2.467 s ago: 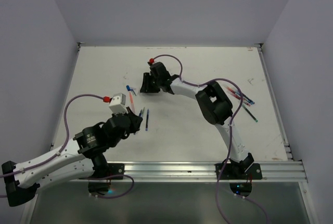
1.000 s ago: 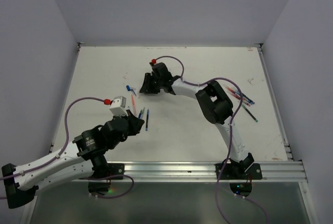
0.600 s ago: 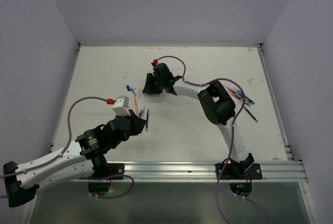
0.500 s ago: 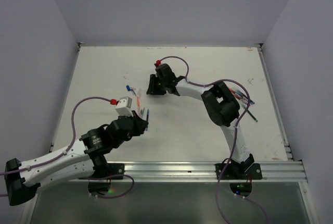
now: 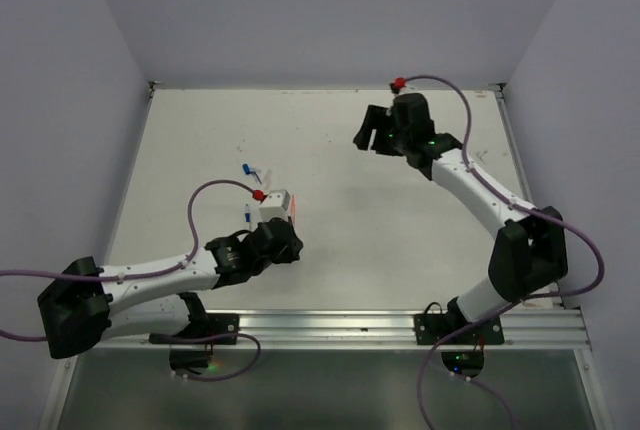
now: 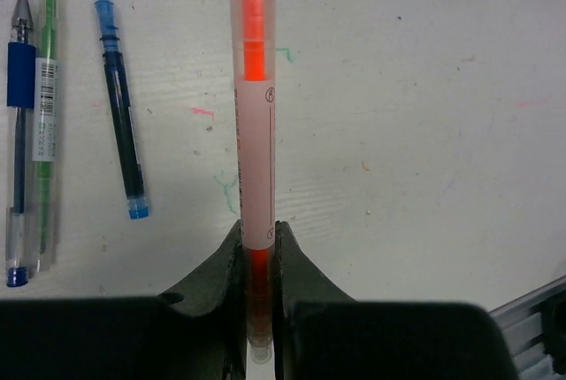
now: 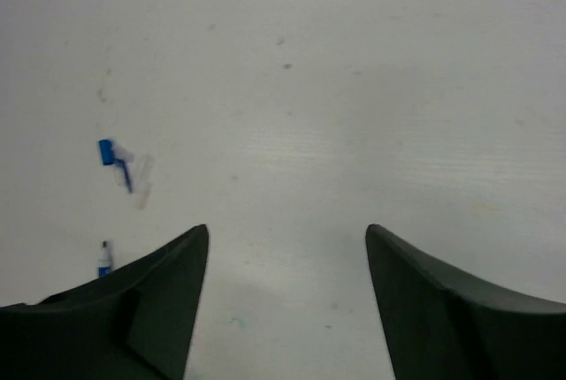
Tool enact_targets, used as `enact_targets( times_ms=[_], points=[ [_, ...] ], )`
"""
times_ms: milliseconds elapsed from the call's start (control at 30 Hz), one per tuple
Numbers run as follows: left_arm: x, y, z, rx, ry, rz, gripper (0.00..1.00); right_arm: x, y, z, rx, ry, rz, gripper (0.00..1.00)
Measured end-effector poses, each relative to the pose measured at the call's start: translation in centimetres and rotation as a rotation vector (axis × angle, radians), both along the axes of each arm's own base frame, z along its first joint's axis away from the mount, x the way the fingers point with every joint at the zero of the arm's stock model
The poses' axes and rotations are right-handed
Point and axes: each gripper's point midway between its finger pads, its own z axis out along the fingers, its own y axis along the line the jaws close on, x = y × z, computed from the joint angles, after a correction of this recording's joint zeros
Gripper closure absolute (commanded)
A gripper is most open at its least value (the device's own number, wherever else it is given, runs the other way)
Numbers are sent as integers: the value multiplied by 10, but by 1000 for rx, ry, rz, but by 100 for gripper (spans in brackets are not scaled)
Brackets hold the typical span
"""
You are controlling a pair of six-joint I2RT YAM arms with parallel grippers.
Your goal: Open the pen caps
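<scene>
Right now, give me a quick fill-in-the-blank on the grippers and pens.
1. The left gripper is ___ on the orange pen.
2. The right gripper is ___, holding nothing.
3. In the left wrist view, ___ loose pens lie left of the orange pen.
4. The loose cap in the right wrist view is ___.
Missing words: shut; open; three; blue.

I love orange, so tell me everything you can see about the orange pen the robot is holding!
The pen is thin, with a pale see-through plastic barrel, bright orange showing inside and tiny printed marks. The left gripper pinches it near its lower end, so it sticks straight out, away from the camera, over the white table. Its far tip runs out of the picture. Only the gripper is seen touching it.
</scene>
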Motion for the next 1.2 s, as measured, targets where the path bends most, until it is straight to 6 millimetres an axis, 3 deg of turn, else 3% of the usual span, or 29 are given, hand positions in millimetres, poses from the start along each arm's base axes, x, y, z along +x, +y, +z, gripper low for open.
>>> enact_targets(
  times_ms=[100, 167, 233, 333, 400, 500, 867, 1033, 1200],
  points=[
    [3, -4, -14, 60, 21, -12, 100, 2, -79, -26, 0, 61, -153, 2],
    [6, -8, -20, 87, 29, -20, 100, -13, -108, -48, -39, 116, -209, 1],
    [10, -14, -25, 106, 32, -28, 100, -35, -110, -58, -65, 148, -190, 1],
    [15, -20, -32, 137, 39, -36, 100, -51, -105, -43, -71, 116, -151, 1],
    [18, -21, -37, 157, 44, -39, 100, -53, -108, -25, -69, 64, -149, 1],
    [20, -18, -44, 184, 50, -37, 100, -52, -116, -13, -77, 45, -172, 3],
    [22, 1, -65, 314, 87, 18, 100, -61, -117, -19, -74, 90, -160, 4],
    [27, 5, -66, 342, 95, 74, 100, -67, -113, -20, -56, 95, -140, 5],
    [31, 7, -66, 345, 90, 117, 88, -72, -107, -27, -34, 115, -109, 5]
  ],
)
